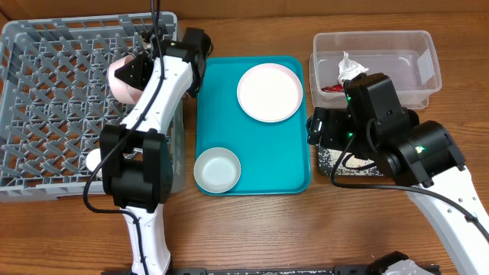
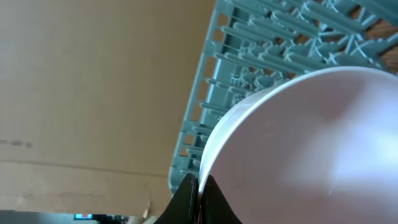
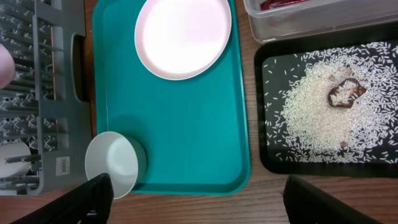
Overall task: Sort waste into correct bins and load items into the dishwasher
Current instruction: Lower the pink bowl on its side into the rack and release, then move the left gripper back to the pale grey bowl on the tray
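My left gripper [image 2: 198,193] is shut on the rim of a small pale pink bowl [image 2: 311,143] and holds it tilted over the grey dish rack [image 2: 249,56]; the overhead view shows the bowl [image 1: 121,76] above the rack [image 1: 46,92]. A small white cup [image 3: 12,158] lies in the rack. The round white plate [image 1: 269,92] and pale grey bowl [image 1: 217,169] sit on the teal tray. My right gripper [image 3: 214,205] is open and empty up near the black tray. Rice [image 3: 311,106] and a brown lump [image 3: 345,93] lie in the black tray [image 3: 267,163]. Napkin [image 1: 351,67] and red wrapper [image 1: 330,88] lie in the clear tub [image 1: 428,53]. No chopsticks are in view.
The teal tray [image 1: 294,153] lies between the rack and the two bins. My right arm [image 1: 397,145] covers most of the black tray in the overhead view. Bare wooden table [image 1: 306,229] runs along the front.
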`<state>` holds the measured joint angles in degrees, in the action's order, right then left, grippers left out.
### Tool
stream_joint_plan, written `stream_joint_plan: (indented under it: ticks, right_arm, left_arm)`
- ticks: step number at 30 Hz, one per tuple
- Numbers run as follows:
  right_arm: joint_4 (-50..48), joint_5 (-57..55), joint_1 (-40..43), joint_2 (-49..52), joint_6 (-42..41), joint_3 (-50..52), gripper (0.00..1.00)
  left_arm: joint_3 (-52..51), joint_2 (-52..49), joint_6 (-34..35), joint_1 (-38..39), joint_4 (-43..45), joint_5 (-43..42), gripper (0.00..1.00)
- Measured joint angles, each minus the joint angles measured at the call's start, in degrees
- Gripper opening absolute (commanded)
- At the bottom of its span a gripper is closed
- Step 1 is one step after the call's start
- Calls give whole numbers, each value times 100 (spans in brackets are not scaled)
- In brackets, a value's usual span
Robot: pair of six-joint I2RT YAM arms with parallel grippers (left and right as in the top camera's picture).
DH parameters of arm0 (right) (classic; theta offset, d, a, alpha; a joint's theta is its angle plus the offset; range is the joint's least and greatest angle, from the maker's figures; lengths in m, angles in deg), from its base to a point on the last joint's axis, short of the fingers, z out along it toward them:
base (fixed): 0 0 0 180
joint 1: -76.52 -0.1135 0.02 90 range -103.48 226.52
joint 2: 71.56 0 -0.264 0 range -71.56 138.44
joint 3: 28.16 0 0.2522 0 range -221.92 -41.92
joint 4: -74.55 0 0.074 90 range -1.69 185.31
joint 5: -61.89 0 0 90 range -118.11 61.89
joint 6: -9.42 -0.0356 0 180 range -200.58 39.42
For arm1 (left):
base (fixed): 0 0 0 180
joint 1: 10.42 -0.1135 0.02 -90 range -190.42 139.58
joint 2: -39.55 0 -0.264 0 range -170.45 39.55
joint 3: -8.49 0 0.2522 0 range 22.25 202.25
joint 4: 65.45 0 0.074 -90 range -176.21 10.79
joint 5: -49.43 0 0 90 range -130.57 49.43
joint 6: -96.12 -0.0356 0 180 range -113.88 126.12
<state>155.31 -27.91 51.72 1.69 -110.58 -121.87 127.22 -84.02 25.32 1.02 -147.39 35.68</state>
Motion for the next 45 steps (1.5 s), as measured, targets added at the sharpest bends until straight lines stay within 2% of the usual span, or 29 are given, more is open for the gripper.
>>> stream_joint_plan:
  ticks: [12,16,21,29,30,31,32,39,45]
  right_arm:
    - [-94,-2,0,0,-2,2,89]
    - [-101,-2,0,0,-2,2,89]
    - [-98,-2,0,0,-4,2,89]
    - [-96,0,2,0,-2,0,89]
    - [-94,-2,2,0,-2,0,88]
    - [-94,-2,0,0,-4,0,88]
    - [-90,-2,0,0,-2,2,88]
    - [-48,-2,0,0,-2,2,88]
    - [-46,-2,0,0,-2,0,87]
  left_arm:
    - [-101,0,-11,96,160,-273,4]
    - [-101,0,-15,188,120,-328,12]
    - [-125,0,-42,341,-116,-623,40]
    - [-140,0,-63,485,-267,-1047,58]
    - [-140,0,-57,509,-306,-1137,64]
    - [-140,0,-61,529,-345,-1198,88]
    - [-140,0,-55,555,-387,-1292,100]
    - [-39,308,-17,651,-557,-2245,100]
    - [216,1447,-179,654,-693,-3731,100]
